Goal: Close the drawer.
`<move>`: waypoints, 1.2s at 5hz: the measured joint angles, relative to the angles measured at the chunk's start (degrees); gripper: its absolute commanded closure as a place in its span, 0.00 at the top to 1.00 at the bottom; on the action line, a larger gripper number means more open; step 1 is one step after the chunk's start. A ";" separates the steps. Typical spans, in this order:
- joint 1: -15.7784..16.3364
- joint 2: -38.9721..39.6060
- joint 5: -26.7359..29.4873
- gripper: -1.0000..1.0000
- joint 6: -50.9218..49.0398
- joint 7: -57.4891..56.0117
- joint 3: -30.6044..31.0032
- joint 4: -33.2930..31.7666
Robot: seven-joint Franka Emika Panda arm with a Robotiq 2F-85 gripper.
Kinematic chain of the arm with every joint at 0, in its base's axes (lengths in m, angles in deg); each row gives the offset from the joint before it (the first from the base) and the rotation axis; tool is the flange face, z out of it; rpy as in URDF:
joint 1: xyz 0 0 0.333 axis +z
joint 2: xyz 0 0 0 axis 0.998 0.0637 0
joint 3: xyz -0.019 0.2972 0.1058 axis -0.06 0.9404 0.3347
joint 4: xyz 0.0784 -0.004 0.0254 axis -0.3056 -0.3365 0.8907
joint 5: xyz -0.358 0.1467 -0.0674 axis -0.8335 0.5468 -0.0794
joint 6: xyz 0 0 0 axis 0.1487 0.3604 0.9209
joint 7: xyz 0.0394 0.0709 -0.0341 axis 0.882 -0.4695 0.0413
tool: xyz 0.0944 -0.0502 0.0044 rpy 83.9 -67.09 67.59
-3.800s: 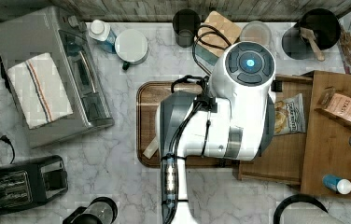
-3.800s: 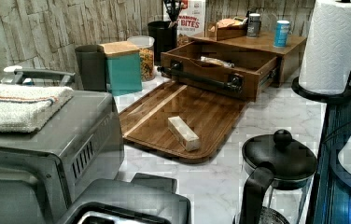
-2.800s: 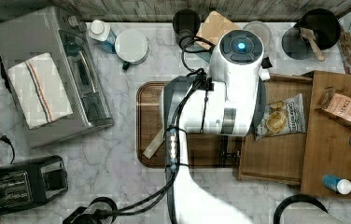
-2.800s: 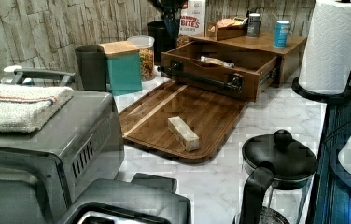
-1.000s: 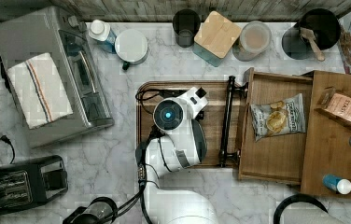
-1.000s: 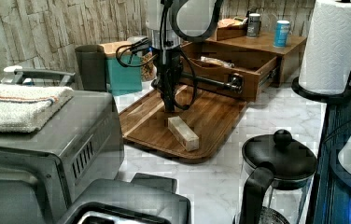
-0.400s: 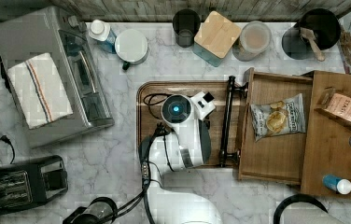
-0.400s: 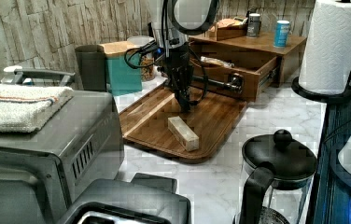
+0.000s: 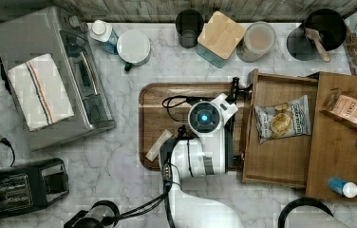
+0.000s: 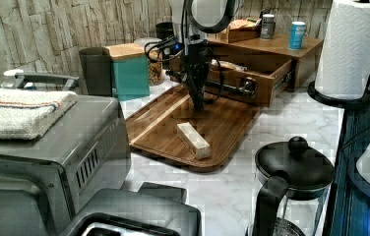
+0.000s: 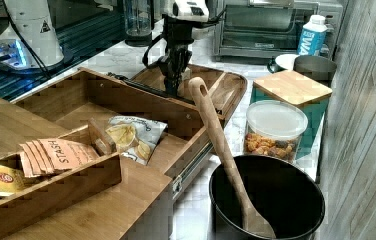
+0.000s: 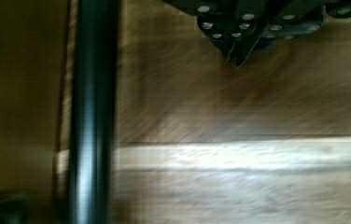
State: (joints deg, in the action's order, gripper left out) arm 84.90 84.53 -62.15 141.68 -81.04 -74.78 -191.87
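The gripper [image 12: 237, 56], fingertips pressed together and empty, hangs over the dark wooden tray [image 10: 232, 123] beside the drawer [image 9: 281, 156]. The drawer's smooth black bar handle [image 12: 92, 112] crosses the left of the wrist view; the top view shows a chip bag [image 9: 281, 118] inside.

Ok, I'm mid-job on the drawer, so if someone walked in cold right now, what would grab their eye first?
Probably the drawer, pulled wide open at the top view's right with a chip bag lying inside. Next, the white arm over the dark wooden tray, with its gripper lowered just in front of the drawer's black bar handle, fingers pinched together. A small pale wooden block lies on the tray.
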 measured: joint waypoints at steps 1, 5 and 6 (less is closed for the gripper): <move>-4.05 -0.01 3.97 0.00 -4.20 -8.76 -0.37 1.12; -15.08 7.17 16.31 0.00 -17.82 -31.03 -1.37 16.34; -17.75 9.02 16.64 0.00 -17.74 -32.70 -1.75 19.47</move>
State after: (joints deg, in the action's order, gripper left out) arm 67.14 93.54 -45.51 123.95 -113.75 -76.53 -172.40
